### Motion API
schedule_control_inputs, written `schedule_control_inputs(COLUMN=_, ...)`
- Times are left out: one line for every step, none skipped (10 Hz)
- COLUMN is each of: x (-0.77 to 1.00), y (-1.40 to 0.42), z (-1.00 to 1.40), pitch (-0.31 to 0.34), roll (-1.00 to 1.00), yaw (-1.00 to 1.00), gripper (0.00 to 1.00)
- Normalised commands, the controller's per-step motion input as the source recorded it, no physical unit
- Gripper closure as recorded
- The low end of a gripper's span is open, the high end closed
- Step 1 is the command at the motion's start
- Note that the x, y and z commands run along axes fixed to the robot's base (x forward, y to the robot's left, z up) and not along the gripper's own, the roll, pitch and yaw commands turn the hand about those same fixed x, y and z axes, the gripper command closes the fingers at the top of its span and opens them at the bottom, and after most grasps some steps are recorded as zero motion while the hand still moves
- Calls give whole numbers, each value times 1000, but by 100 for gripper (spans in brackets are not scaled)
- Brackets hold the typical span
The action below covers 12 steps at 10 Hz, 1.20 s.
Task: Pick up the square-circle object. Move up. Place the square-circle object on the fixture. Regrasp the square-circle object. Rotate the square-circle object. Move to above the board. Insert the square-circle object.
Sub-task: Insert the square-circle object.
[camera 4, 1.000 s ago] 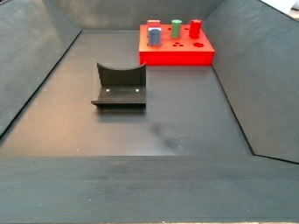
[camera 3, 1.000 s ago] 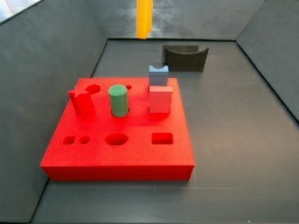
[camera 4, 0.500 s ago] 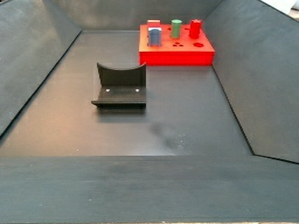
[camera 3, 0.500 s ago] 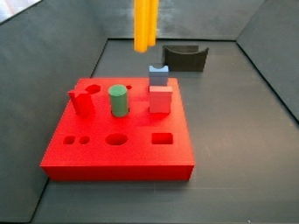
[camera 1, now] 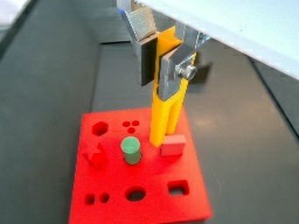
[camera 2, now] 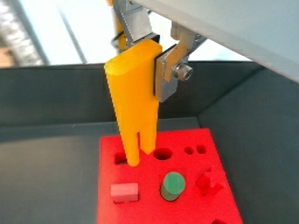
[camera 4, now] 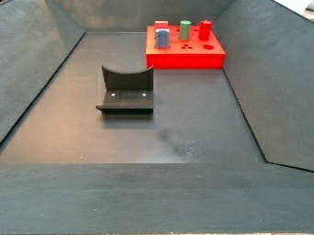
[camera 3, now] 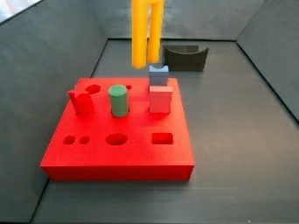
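My gripper (camera 1: 166,61) is shut on the upper part of the square-circle object (camera 1: 165,109), a long yellow-orange rod that hangs upright with a slotted lower end. Both wrist views show the grip; in the second one the gripper (camera 2: 146,70) holds the rod (camera 2: 135,105) the same way. The rod's lower end hangs above the red board (camera 1: 105,188), clear of its surface. In a side view the rod (camera 3: 146,35) hangs over the far edge of the board (camera 3: 117,153), and the gripper is above the frame. The dark fixture (camera 3: 184,58) stands behind the board and holds nothing; it also shows in a side view (camera 4: 125,90).
On the board stand a green cylinder (camera 3: 118,100), a red square peg (camera 3: 160,98), a red peg (camera 3: 82,101) and a blue-grey block (camera 3: 159,74). Several holes lie along its near side. Dark bin walls surround the floor (camera 4: 185,138).
The rod has come down in the side view: its lower end has dropped from near the frame's top to just above the board's far edge.
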Motion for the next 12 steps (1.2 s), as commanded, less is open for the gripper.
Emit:
schedule_control_inputs(x=-106, y=-100, z=-194, pitch=0, roll=0, yaw=-894, gripper=100)
schedule_control_inputs(x=-306, y=-97, z=-263, pitch=-6, roll=0, yaw=-769, gripper=100)
schedule_control_inputs(x=-603, y=-89, z=-343, pitch=-6, roll=0, yaw=-546, gripper=100)
schedule_control_inputs(x=-683, y=-106, z=-357, pitch=-6, roll=0, yaw=-474, gripper=100)
schedule_control_inputs(x=-709, y=-123, z=-334, pitch=-4, roll=0, yaw=-449, gripper=100)
schedule_control_inputs(x=-726, y=-143, z=-334, pitch=-3, roll=0, yaw=-420, gripper=100)
schedule_control_inputs(x=-643, y=-20, z=-474, pitch=-36, roll=0, yaw=-546, gripper=100)
schedule_control_inputs(x=-523, y=-6, z=-637, pitch=-106, roll=-83, yaw=-651, gripper=100)
schedule_control_inputs(x=-454, y=-17, z=-631, pitch=-129, roll=-104, yaw=-697, gripper=100)
schedule_control_inputs(x=-457, y=-17, z=-600, pitch=-120, roll=-97, yaw=-694, gripper=100)
schedule_control_inputs(x=-360, y=-111, z=-411, pitch=-189, roll=-183, yaw=-677, gripper=100)
schedule_control_inputs(x=-309, y=-197, z=-146, pitch=-339, roll=-276, yaw=-540, gripper=100)
